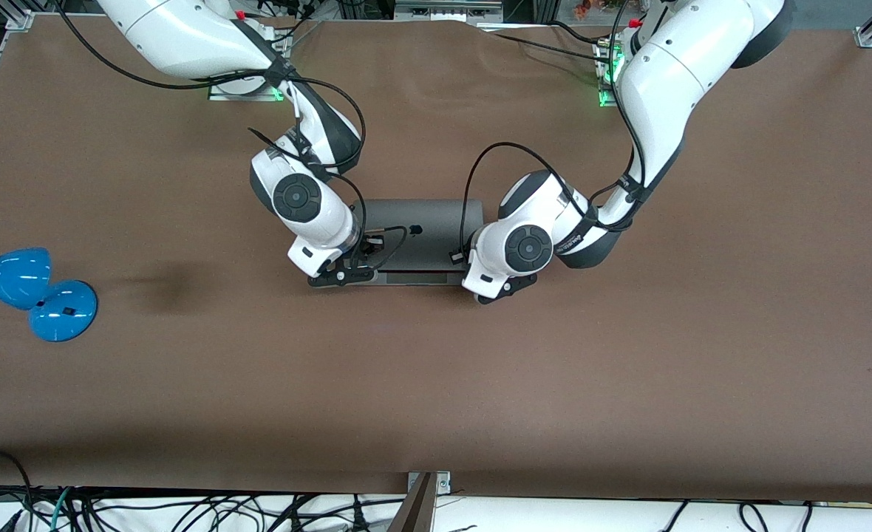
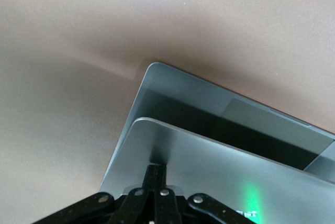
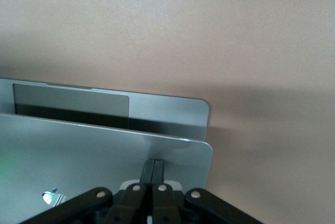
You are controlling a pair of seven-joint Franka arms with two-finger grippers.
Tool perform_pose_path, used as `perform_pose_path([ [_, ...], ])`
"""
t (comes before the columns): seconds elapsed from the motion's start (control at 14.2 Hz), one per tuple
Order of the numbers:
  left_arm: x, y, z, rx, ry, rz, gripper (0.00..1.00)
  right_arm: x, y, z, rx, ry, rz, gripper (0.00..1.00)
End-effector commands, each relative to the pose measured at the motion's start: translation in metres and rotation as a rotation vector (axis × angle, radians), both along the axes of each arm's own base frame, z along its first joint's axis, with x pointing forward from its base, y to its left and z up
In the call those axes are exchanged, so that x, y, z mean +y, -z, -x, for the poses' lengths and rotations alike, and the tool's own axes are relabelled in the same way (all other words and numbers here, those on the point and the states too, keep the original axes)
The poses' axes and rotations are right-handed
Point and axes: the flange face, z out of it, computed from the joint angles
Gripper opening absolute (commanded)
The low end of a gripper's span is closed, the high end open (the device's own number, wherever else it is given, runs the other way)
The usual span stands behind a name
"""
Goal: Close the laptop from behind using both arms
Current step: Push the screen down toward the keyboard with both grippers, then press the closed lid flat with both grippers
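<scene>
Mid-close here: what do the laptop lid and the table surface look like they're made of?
The laptop lid looks like matte grey metal, probably aluminium: both wrist views show a smooth, thin-edged sheet with soft reflections, including a green glow. The table seems covered in dull brown fabric or felt-like matting; it shows no shine and faint wrinkles near the bases. The left end effector and right end effector press shut fingers against the lid.

Both arms reach low; left gripper (image 2: 155, 174) and right gripper (image 3: 153, 169) fingers pressed together.
</scene>
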Motion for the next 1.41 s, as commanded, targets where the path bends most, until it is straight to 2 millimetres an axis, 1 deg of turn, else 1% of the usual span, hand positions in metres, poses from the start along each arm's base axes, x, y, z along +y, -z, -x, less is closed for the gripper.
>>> perform_pose_path([
  [0.0, -0.004, 0.008, -0.008, -0.021, 0.002, -0.018, 0.00, 0.003, 0.007, -0.010, -0.016, -0.007, -0.001, 0.00],
  [0.14, -0.003, 0.014, -0.013, -0.038, -0.013, -0.009, 0.00, 0.004, 0.014, -0.013, -0.017, -0.006, -0.007, 0.00],
  [0.21, -0.002, 0.021, -0.014, -0.039, -0.018, -0.010, 0.00, 0.000, 0.019, -0.016, -0.021, -0.005, 0.002, 0.00],
  [0.35, -0.001, 0.026, -0.015, -0.048, -0.024, -0.011, 0.00, -0.001, 0.028, -0.017, -0.020, -0.008, 0.006, 0.00],
  [0.57, 0.001, 0.037, -0.016, -0.047, -0.021, -0.017, 0.00, -0.004, 0.041, -0.021, -0.026, 0.002, 0.000, 0.00],
  [0.64, -0.002, 0.039, -0.014, -0.056, -0.012, -0.023, 0.00, -0.005, 0.046, -0.022, -0.030, 0.004, 0.000, 0.00],
  [0.99, -0.001, 0.050, -0.014, -0.059, -0.016, -0.021, 0.00, -0.008, 0.060, -0.022, -0.031, 0.000, 0.006, 0.00],
  [1.2, 0.000, 0.054, -0.016, -0.064, -0.021, -0.019, 0.00, -0.007, 0.062, -0.028, -0.041, 0.005, -0.004, 0.00],
  [1.27, 0.000, 0.054, -0.016, -0.064, -0.021, -0.019, 0.00, -0.006, 0.056, -0.031, -0.050, 0.006, -0.011, 0.00],
  [1.34, -0.001, 0.053, -0.015, -0.064, -0.020, -0.018, 0.00, -0.005, 0.046, -0.037, -0.057, 0.018, -0.017, 0.00],
])
